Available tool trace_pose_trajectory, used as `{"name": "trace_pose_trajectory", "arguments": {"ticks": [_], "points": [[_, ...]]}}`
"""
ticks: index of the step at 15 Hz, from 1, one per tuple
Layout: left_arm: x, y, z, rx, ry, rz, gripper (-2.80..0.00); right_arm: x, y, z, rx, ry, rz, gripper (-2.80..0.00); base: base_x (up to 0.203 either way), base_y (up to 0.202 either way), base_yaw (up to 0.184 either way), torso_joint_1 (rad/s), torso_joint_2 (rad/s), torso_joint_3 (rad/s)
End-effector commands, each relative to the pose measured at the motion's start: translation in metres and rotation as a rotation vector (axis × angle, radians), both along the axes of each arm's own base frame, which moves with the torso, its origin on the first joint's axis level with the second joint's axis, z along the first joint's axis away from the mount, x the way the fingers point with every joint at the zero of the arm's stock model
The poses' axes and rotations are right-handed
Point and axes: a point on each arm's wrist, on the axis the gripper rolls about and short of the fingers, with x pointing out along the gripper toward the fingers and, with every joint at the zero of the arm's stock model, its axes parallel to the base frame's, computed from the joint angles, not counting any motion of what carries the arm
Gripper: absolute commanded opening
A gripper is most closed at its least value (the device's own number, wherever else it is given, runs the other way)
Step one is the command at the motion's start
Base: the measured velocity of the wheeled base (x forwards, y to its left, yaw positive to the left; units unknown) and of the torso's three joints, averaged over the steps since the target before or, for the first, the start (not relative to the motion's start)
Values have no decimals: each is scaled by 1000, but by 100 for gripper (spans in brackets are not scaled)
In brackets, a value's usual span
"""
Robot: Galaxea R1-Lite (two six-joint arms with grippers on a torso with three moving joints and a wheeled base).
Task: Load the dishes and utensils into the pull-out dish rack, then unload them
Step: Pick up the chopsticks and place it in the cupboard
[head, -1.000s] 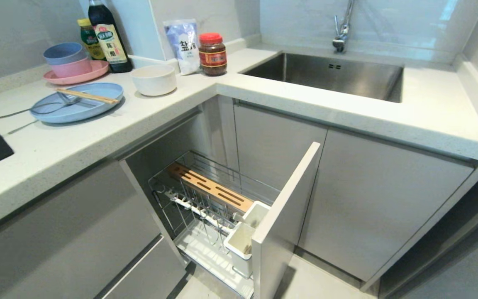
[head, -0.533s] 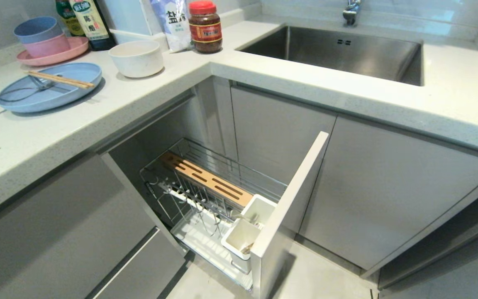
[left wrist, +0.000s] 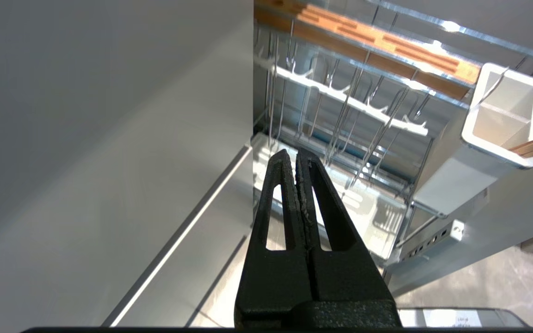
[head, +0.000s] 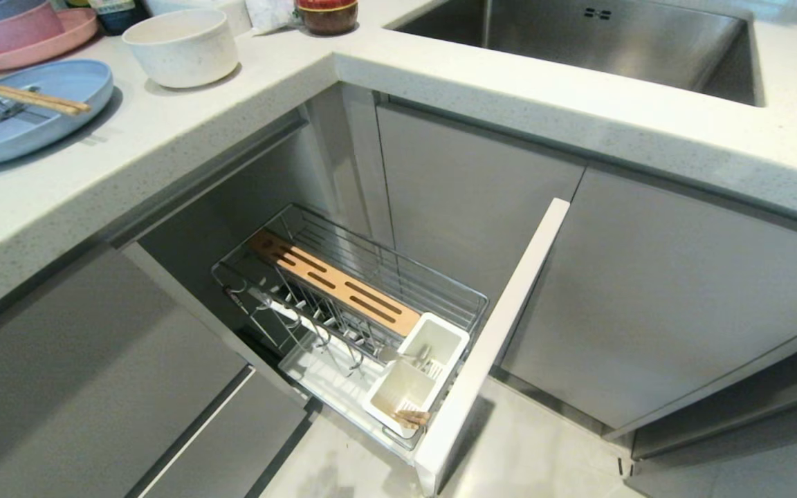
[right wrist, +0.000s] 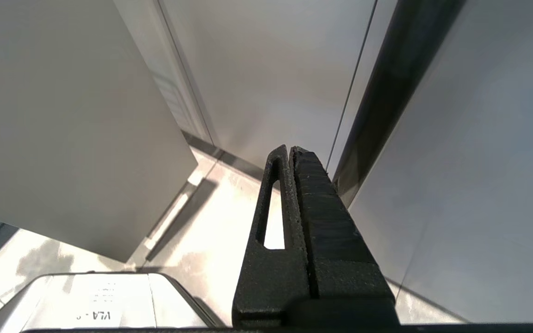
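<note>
I'm judging the flat round light-blue plate on the bench stiff, light, slick, best pinched at its rim, while left gripper and right gripper are hanging closed, empty.

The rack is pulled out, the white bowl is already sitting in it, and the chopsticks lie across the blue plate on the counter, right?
Not quite. The head view shows the white bowl on the counter beside the blue plate, not in the rack. The rest holds: the rack is pulled out and the chopsticks lie across the plate.
</note>
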Motion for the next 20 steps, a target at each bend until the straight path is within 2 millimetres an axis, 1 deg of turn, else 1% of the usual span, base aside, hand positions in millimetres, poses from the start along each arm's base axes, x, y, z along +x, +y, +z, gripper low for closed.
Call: {"name": "trace_pose_trajectory", "arguments": {"ticks": [1,8,14,15,16,18,20], "points": [[2,0,-7,1,27,1,-280,0,0,0,1,-3,1,-280,0,0,0,5,2,-198],[2,0,-7,-1,26,7,-280,0,0,0,1,-3,0,-280,0,0,0,4,3,-183],[2,0,-5,-7,5,7,-280,0,0,0,-1,-3,0,-280,0,0,0,0,2,-14],[1,0,0,-5,-33,6,-280,0,0,0,1,-2,0,-280,0,0,0,0,0,0],[0,0,9,-4,-101,1,-280,0,0,0,-1,-3,1,-280,0,0,0,0,0,0],[-13,0,41,-3,-213,-4,-280,0,0,0,0,-2,0,-280,0,0,0,0,0,0],[-33,0,74,-1,-278,-9,-280,0,0,0,0,-3,0,-280,0,0,0,0,0,0]]}}
